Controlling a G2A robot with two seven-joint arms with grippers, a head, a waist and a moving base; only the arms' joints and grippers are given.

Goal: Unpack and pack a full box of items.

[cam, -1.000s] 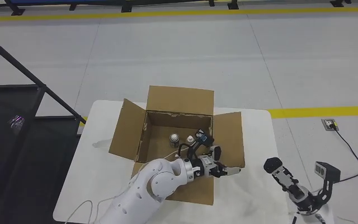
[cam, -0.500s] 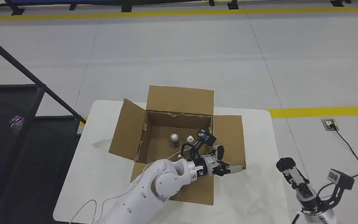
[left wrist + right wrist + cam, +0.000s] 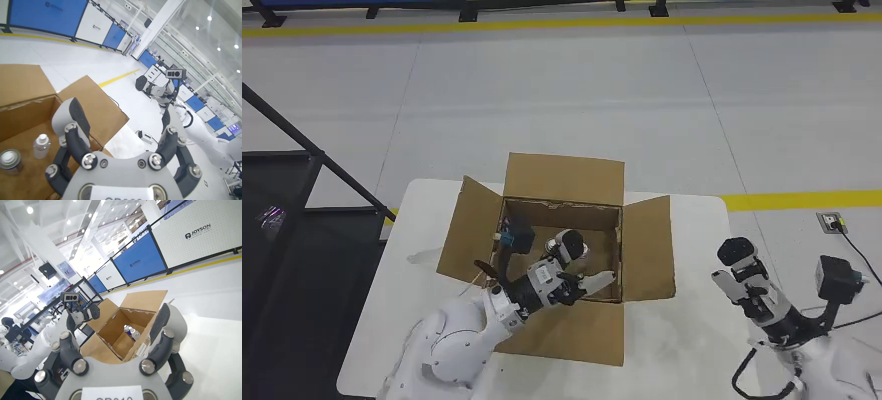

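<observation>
Currently unpacking: left tool (image 3: 121,111), spread and empty, hangs over box (image 3: 564,180); next likely comes right tool's descent onto bottle (image 3: 41,146).

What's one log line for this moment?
left gripper: open, empty, over open brown cardboard box | right gripper: open, empty, apart from box | inside box: metal can, clear white-capped plastic bottle, both upright

The cardboard box (image 3: 564,178) was matt brown corrugated board, rough and fibrous along its torn rims. Inside it, the small bottle (image 3: 41,146) was clear glossy plastic with a white cap, and the can (image 3: 10,160) was shiny metal at the rim. My left fingers (image 3: 75,113) had smooth grey plastic shells, dull black rubbery-looking pads and bright metal screws. The table (image 3: 692,330) looked smooth, matt white.
</observation>
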